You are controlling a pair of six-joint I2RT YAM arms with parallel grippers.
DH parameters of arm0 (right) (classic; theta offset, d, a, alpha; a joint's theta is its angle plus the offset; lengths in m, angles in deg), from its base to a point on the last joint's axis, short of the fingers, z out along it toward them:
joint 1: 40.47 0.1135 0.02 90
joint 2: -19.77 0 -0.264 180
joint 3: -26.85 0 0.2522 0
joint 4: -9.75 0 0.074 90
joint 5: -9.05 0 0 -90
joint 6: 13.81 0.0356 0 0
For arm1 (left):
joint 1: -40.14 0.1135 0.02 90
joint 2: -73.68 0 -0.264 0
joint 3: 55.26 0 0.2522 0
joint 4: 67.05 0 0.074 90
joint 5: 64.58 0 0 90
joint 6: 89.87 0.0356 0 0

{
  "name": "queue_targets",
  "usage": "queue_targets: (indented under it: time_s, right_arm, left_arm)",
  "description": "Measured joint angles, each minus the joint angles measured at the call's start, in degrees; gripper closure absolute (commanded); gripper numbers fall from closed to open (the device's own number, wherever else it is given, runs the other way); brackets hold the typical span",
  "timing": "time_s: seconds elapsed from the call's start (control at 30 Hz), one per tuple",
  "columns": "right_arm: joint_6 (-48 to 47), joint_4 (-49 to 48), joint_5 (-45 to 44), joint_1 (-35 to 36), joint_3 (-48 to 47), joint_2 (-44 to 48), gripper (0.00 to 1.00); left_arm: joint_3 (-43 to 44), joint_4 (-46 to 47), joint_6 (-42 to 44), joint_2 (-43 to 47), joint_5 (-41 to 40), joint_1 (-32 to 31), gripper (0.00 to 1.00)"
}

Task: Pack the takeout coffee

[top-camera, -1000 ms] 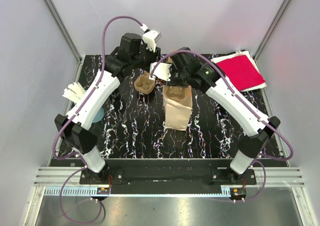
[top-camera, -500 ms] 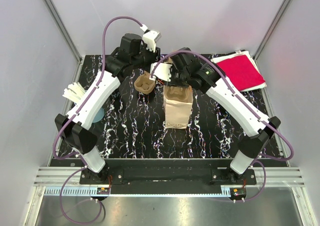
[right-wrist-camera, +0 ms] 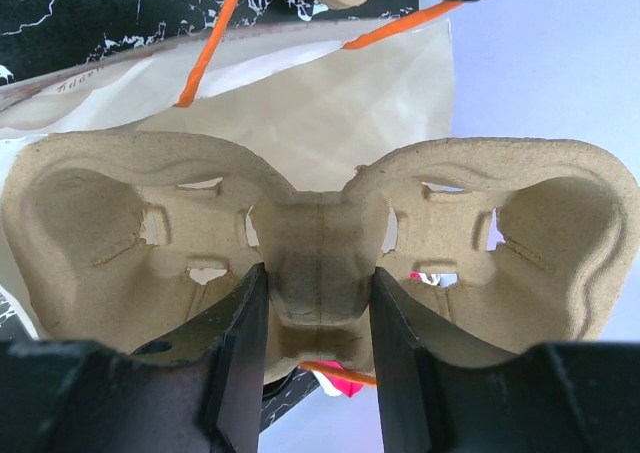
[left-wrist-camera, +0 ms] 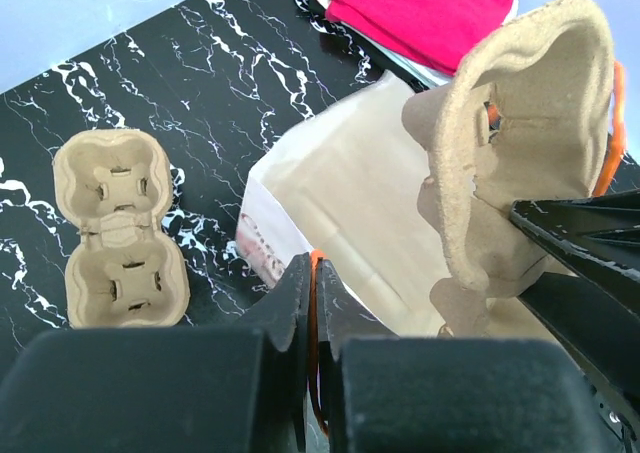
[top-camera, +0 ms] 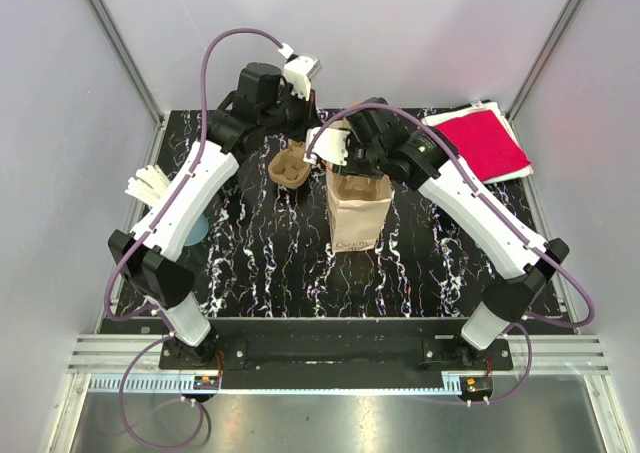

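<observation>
A brown paper bag [top-camera: 357, 218] with orange handles stands at mid-table, mouth up. My left gripper [top-camera: 300, 113] is behind it, shut on one orange handle [left-wrist-camera: 316, 263] and holding that side of the bag [left-wrist-camera: 340, 203] up. My right gripper [top-camera: 355, 163] is shut on the centre ridge of a brown pulp cup carrier [right-wrist-camera: 320, 243]. It holds the carrier edge-down at the bag's mouth [right-wrist-camera: 300, 103], and the carrier also shows in the left wrist view [left-wrist-camera: 520, 163]. A second cup carrier [top-camera: 290, 168] lies flat on the table left of the bag, also in the left wrist view [left-wrist-camera: 120, 228].
A red cloth [top-camera: 485, 143] on white sheets lies at the back right corner. A bundle of white items [top-camera: 148, 186] and a pale blue disc [top-camera: 198, 228] sit at the left edge. Side walls enclose the black marbled table [top-camera: 440, 273].
The bag has been drawn more upright and its mouth stands wider. The left gripper has lifted slightly with the handle; the right gripper still holds the carrier at the mouth.
</observation>
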Motion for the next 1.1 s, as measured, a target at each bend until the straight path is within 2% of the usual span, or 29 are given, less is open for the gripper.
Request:
queue_targets:
  time_s: [0.67, 1.1]
  right_arm:
    - [-0.07, -1.51, -2.82, -0.02, 4.15, 1.14, 0.68]
    - [0.24, -0.02, 3.13, -0.02, 4.2, -0.09, 0.69]
  left_arm:
    - [1.77, -0.42, 0.0, -1.55, 0.17, 0.02, 0.94]
    - [2.27, -0.42, -0.22, -3.28, 0.26, 0.0, 0.92]
